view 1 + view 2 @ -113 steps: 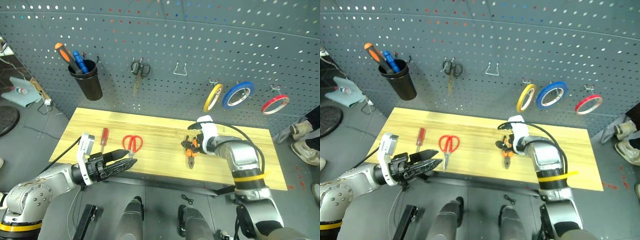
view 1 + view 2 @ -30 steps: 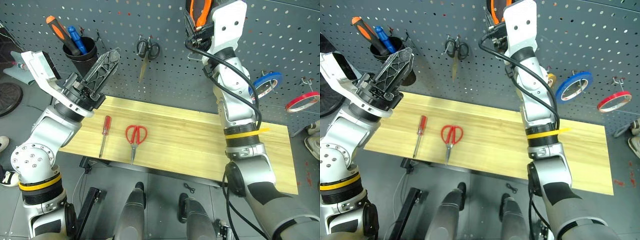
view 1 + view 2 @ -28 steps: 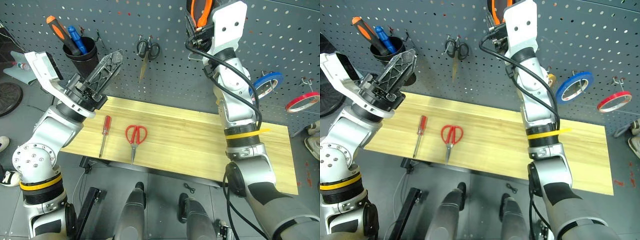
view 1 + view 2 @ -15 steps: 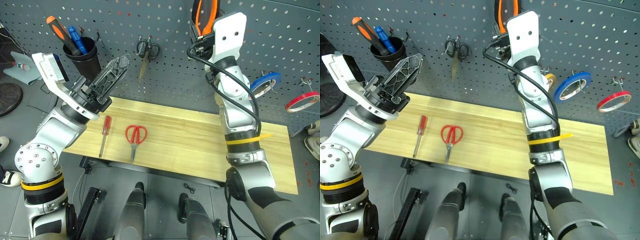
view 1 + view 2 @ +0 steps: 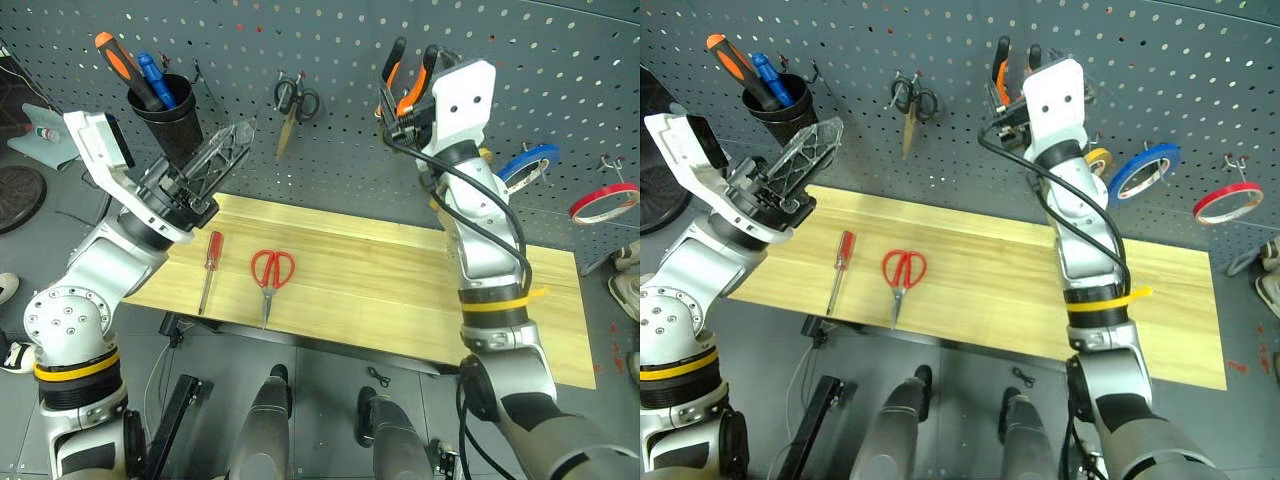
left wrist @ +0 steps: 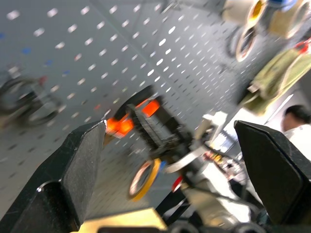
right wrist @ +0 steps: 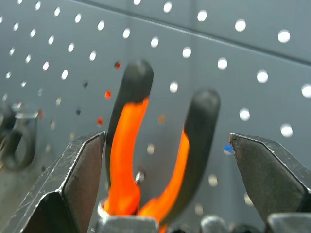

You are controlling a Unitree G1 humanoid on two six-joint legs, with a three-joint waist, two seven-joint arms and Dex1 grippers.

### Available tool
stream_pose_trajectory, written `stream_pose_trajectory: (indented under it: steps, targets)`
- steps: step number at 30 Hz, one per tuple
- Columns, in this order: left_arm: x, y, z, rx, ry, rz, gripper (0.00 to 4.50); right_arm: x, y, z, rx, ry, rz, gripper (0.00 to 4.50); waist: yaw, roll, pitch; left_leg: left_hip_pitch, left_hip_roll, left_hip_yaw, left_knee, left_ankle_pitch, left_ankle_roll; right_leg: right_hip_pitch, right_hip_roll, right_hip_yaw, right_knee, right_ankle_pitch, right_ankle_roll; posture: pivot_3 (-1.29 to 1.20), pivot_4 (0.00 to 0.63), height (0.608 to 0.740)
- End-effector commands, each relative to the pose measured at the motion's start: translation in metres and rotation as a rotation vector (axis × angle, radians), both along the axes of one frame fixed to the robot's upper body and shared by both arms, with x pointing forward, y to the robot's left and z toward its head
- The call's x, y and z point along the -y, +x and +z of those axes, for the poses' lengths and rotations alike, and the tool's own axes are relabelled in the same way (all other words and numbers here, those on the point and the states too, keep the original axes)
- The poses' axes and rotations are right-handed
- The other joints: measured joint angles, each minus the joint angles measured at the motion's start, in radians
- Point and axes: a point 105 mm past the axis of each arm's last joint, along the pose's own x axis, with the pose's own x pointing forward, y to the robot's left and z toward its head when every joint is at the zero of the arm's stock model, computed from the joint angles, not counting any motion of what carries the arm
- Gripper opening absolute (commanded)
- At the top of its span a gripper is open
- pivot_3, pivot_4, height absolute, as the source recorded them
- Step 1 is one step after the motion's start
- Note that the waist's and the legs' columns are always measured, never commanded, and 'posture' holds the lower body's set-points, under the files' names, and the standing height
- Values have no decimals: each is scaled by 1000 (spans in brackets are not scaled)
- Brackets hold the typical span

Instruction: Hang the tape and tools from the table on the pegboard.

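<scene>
Right wrist view shows the orange-and-black-handled pliers standing handles-up between the right gripper's two black fingers, which are spread wide, clear of both handles, against the dark grey-blue pegboard. From the head camera, the pliers sit at the board just above this gripper; whether a hook carries them is hidden. The left gripper hangs released and empty above the light wood plank table. On the table lie the slim red-handled screwdriver and, beside it, the red-handled scissors. The yellowish-tan tape roll hangs on the board beside the blue ring.
</scene>
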Motion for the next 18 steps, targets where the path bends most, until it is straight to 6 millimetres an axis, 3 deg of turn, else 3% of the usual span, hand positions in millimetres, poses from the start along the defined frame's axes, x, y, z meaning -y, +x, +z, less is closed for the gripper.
stream_pose_trajectory:
  steps: [1, 6, 10, 14, 18]
  targets:
    - [-3, 2, -27, -65, 165, 29, 4500, 2, -25, -15, -80, -28, 78, 4471, 1, 0, 0, 0, 0, 0, 0, 0, 0, 0, 0, 0, 0, 0, 0, 203, 303, 740]
    - [-16, 19, -71, -191, 327, 151, 4500, -4, -50, -35, -199, -58, 251, 4471, -7, 0, 0, 0, 0, 0, 1, 1, -2, 0, 0, 0, 0, 1, -1, 158, 299, 740]
    - [-32, 48, -115, -303, 475, 402, 4500, -18, -74, -84, -452, -123, 536, 4471, -17, -3, -3, 3, 3, 0, 1, 1, -2, 2, 3, 0, 0, 1, -1, 106, 295, 740]
    - [-24, 54, -155, -390, 575, 472, 4500, -21, -100, -125, -594, -253, 719, 4471, -28, -5, -4, 0, 2, 0, 3, 1, -2, 2, 3, 2, -1, 2, -2, 80, 295, 740]
    - [-17, 57, -183, -476, 618, 550, 4500, -21, -112, -138, -641, -309, 815, 4471, -50, -6, -5, 0, 3, 0, 7, 1, -2, 2, 4, 3, 0, 2, 0, 47, 307, 740]
